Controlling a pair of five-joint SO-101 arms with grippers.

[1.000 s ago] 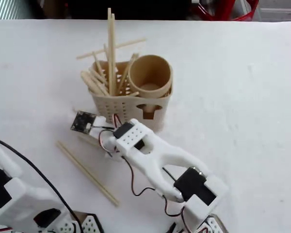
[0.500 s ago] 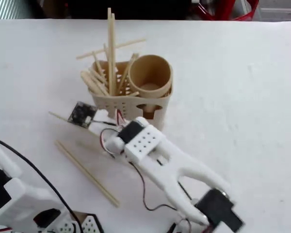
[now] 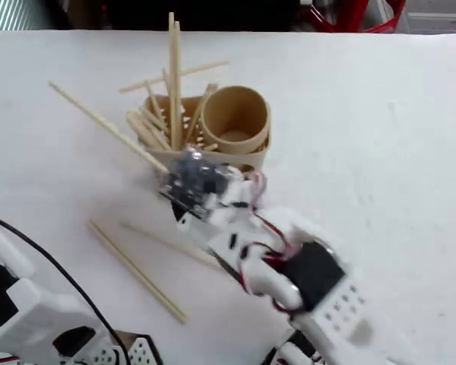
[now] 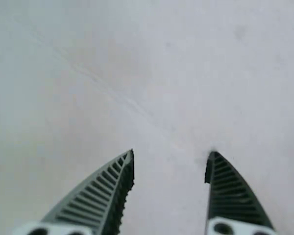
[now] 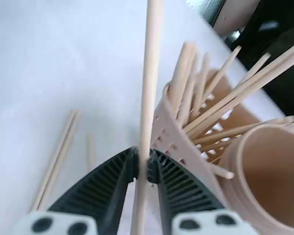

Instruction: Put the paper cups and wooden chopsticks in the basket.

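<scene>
Wooden chopstick (image 3: 106, 126) pinched in right jaws (beside basket (image 3: 251, 157)), long axis diagonal, tip far-left; left jaws parted, empty.

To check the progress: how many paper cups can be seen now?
1. The paper cup stands open side up inside the basket, beside the chopsticks. More cups may be nested inside it, hidden.

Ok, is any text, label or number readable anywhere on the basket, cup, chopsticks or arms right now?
None can be read.
The basket, the paper cup and the chopstick in the right gripper are plain.
The dark board on that arm's wrist is too blurred to show any marking.
</scene>
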